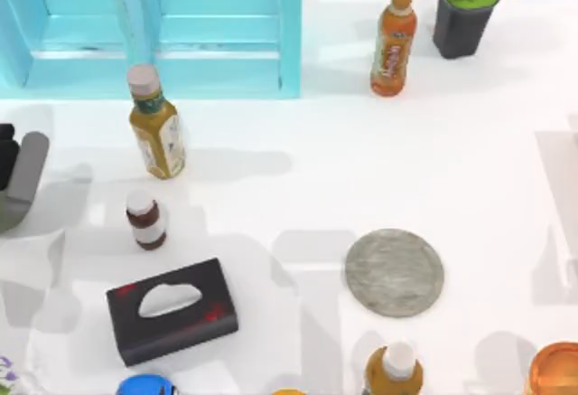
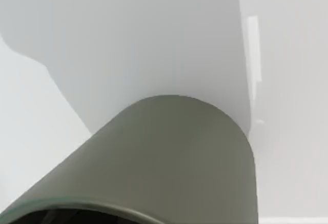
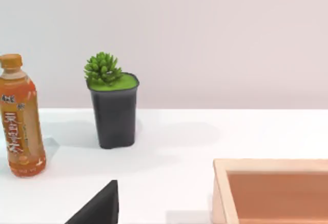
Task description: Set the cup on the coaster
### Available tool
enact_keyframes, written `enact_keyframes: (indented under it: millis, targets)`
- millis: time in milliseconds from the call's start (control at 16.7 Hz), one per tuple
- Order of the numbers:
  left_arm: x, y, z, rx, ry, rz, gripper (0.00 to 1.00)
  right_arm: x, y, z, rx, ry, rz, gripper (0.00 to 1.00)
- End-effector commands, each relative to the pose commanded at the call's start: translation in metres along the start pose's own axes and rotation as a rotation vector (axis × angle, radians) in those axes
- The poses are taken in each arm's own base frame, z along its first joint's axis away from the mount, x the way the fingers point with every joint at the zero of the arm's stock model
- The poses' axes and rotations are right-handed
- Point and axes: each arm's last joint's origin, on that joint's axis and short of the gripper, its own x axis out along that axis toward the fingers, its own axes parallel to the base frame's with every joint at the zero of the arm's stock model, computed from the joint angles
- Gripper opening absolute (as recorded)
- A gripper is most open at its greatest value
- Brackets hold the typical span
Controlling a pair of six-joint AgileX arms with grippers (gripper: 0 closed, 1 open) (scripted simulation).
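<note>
Left gripper (image 1: 9, 162) sits far to the left of the coaster (image 1: 394, 272), right against the cup (image 1: 25, 178). Whether it truly holds the cup I cannot tell. Between cup and coaster stand a small brown bottle (image 1: 145, 219) and a black tissue box (image 1: 172, 309). Carried low, I think the cup could clip them. Released off-centre, it could tip over the coaster's rim. My right arm idles beyond the coaster's right.
</note>
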Motion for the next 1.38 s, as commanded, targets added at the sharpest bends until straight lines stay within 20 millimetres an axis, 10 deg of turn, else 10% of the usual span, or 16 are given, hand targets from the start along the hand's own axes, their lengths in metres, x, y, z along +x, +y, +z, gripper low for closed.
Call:
enact_keyframes:
  millis: [780, 1380]
  targets:
    - [0.0000, 0.0000, 0.0000, 0.000, 0.000, 0.000, 0.02, 0.0000, 0.0000, 0.0000, 0.000, 0.000, 0.000, 1.00]
    - [-0.0005, -0.0001, 0.0002, 0.001, 0.000, 0.001, 0.00, 0.0000, 0.0000, 0.0000, 0.000, 0.000, 0.000, 1.00]
